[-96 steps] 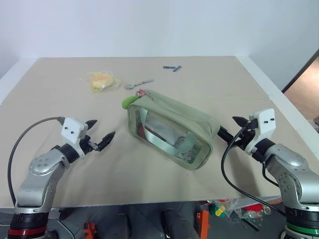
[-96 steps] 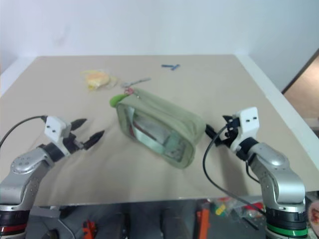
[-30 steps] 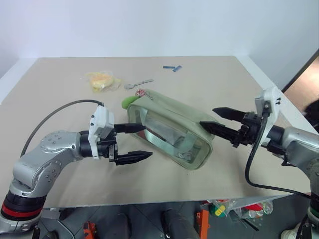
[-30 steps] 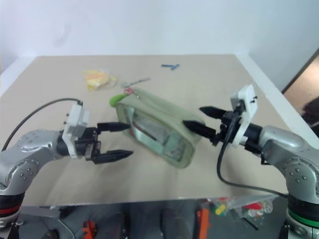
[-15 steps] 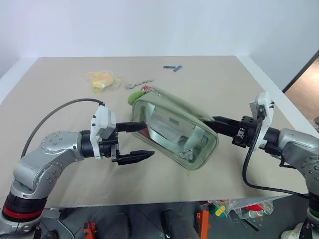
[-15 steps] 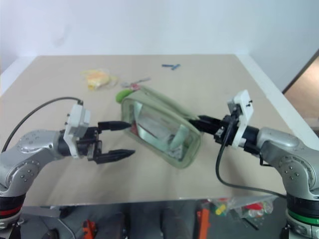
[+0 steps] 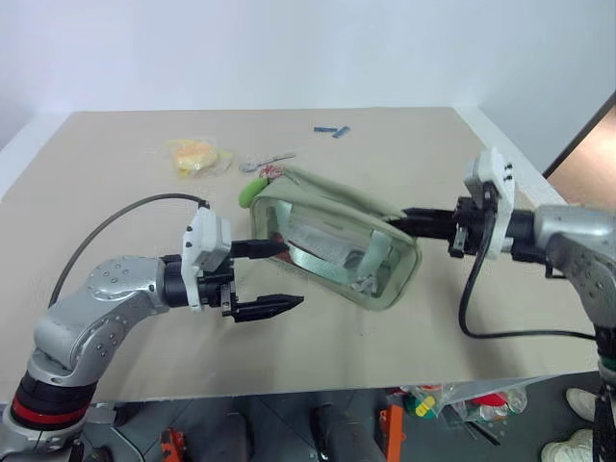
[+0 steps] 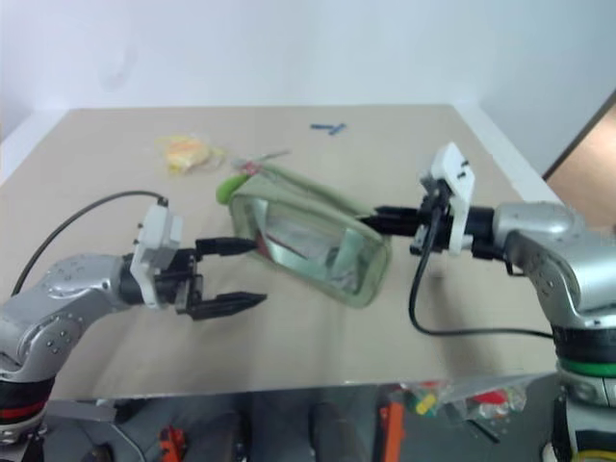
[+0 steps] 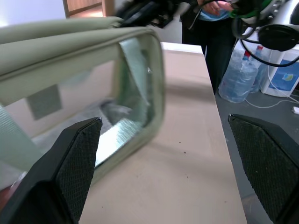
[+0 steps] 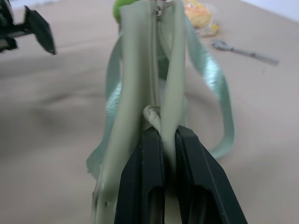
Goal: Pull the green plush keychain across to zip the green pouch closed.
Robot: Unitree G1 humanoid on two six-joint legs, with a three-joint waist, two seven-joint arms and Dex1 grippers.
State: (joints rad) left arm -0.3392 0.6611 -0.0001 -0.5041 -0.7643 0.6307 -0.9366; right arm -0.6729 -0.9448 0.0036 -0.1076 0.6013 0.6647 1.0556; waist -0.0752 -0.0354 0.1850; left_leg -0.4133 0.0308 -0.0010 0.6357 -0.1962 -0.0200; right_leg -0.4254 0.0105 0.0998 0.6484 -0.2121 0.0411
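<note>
Now that its fingers have clamped together, right gripper (image 10: pixel 164 154): pinching the green pouch (image 7: pixel 332 245) end, lifting it.
Left gripper (image 7: pixel 274 277): hanging spread beside the pouch.
Green plush keychain (image 7: pixel 251 191): apparently sitting untouched at the pouch's far end.

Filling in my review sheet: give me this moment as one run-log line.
right gripper: shut on pale sage-green fabric pouch end | left gripper: open beside pouch | lime-green plush keychain: untouched at far end

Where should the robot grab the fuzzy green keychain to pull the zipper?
Probably pinch the keychain across its narrow middle, coming from the left with the open left end effector. It sticks out off the pouch's far left corner, so that side looks reachable. The right end effector already pinches the other end.
</note>
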